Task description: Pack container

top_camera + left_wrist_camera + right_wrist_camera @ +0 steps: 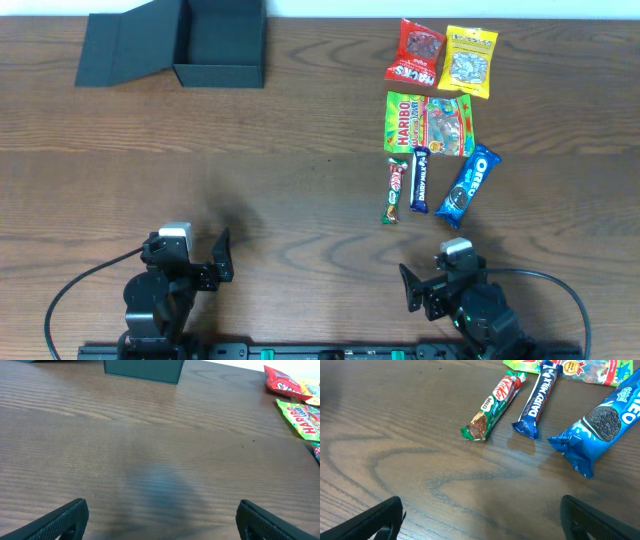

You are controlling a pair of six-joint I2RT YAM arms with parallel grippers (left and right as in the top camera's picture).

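Left jaws and right jaws gape, snack packets well apart from the container.

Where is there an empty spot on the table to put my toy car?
The big bare patch runs from the container down to the left tool, and across to the KitKat bar. The strip right of the Oreo pack is free too. It is crowded around the Haribo bag, from there up and down the right side.
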